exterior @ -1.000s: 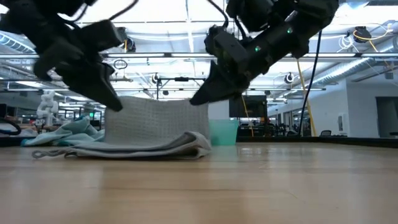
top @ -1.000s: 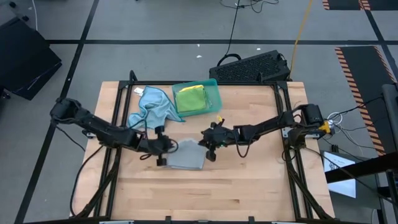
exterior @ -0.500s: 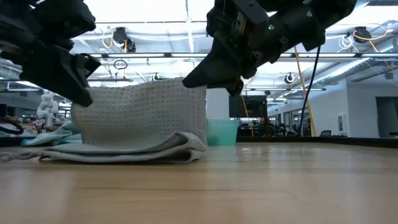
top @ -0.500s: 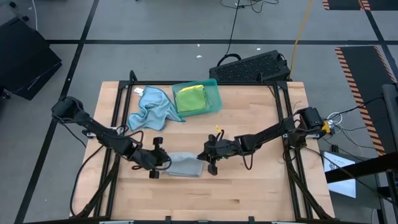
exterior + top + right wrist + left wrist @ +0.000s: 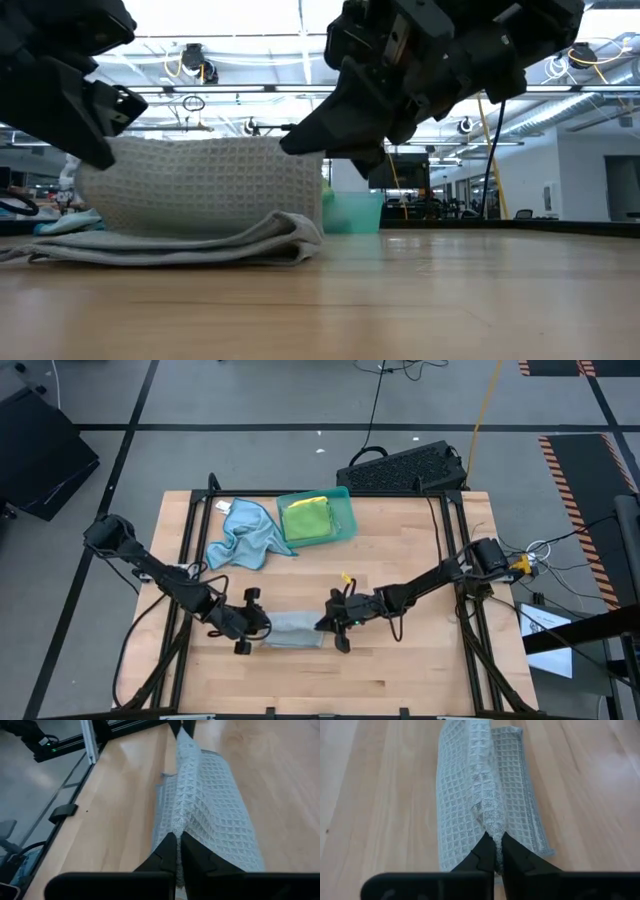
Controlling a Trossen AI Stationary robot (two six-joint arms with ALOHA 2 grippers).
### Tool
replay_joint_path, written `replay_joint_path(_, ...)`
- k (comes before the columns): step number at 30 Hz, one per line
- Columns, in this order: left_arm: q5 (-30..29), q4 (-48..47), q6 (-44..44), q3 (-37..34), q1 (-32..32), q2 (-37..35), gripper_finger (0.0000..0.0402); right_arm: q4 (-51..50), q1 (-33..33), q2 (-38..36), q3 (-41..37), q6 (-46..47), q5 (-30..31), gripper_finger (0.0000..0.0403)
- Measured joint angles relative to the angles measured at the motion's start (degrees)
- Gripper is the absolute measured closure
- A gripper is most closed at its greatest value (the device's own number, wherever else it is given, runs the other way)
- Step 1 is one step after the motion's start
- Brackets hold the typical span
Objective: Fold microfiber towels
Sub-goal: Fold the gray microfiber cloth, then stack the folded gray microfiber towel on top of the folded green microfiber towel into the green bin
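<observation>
A grey waffle-weave microfiber towel [image 5: 293, 630] lies near the table's middle, toward the near edge. Its upper part [image 5: 210, 185] stands up as a sheet between my two grippers, and its lower part [image 5: 180, 245] rests folded on the table. My left gripper [image 5: 252, 630] is shut on the towel's left end, and my right gripper [image 5: 328, 625] is shut on its right end. A light blue towel [image 5: 245, 532] lies crumpled at the far left. A yellow-green towel [image 5: 307, 517] sits in the teal tray [image 5: 345, 510]. My left gripper pinches the raised top edge of the grey towel at its left end [image 5: 490, 822] between its two fingers. The fingers slant down from the table's left. The edge is bunched at the fingers, and the raised part stretches fairly taut toward the other gripper. My right gripper pinches the same raised edge at its right end [image 5: 181, 825] between its two fingers. The fingers come from the table's right, slanting a little down. The held edge is lifted clear; the towel's lower part stays on the table.
The teal tray stands at the far middle of the table, with the blue towel beside it on the left. A black keyboard-like unit [image 5: 405, 468] sits beyond the far edge. Bare wood lies along the near edge [image 5: 330, 680] and at the right.
Both grippers have moved toward the table's near edge, staying shut on the grey towel's raised edge. That edge has been carried over the lower part, which has slid along the table toward the near edge. From above, the towel now shows as a narrower strip.
</observation>
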Motion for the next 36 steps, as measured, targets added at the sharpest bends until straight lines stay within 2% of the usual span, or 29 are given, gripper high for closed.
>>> replay_joint_path(4, 0.02, -0.01, -2.4, 0.0, -0.27, 0.0, 0.0393, 0.5, 0.8, 0.0, 0.0, -0.26, 0.02, 0.0393)
replay_joint_path(7, 0.88, 0.18, -4.53, 0.0, -0.27, 0.0, 0.0383, 0.64, 1.01, 0.0, 0.0, -0.32, 0.0, 0.0373)
replay_joint_path(11, 3.36, 0.33, -6.34, 0.0, -0.31, 0.0, 0.0349, 0.64, 0.98, 0.0, 0.0, -0.08, -0.15, 0.0335)
replay_joint_path(16, 5.99, 0.52, -7.59, -0.02, -0.57, 0.0, 0.0301, 0.64, 0.97, 0.0, 0.0, -0.02, -4.42, 0.029)
replay_joint_path(20, 7.13, 1.25, -7.31, -0.02, -1.45, 0.0, 0.0259, 0.54, 0.97, 0.0, 0.0, -0.11, -4.45, 0.0263)
replay_joint_path(24, 4.63, 2.98, -7.04, -0.02, -1.43, 0.0, 0.023, -1.91, 0.64, 0.0, 0.0, -1.7, -4.29, 0.025)
replay_joint_path(29, -3.59, 11.06, -7.13, -0.02, -1.43, 0.18, 0.0221, -5.18, 1.01, 0.0, 0.0, -6.63, -1.69, 0.0248)
replay_joint_path(31, -4.99, 15.22, -6.09, -0.02, -1.38, 1.18, 0.022, -5.92, 1.55, 0.0, 0.0, -11.27, -1.03, 0.0248)
replay_joint_path(36, -10.21, 14.86, -5.12, 1.69, -2.55, 6.87, 0.022, -6.61, 3.04, 0.0, 0.0, -24.03, -0.95, 0.0248)
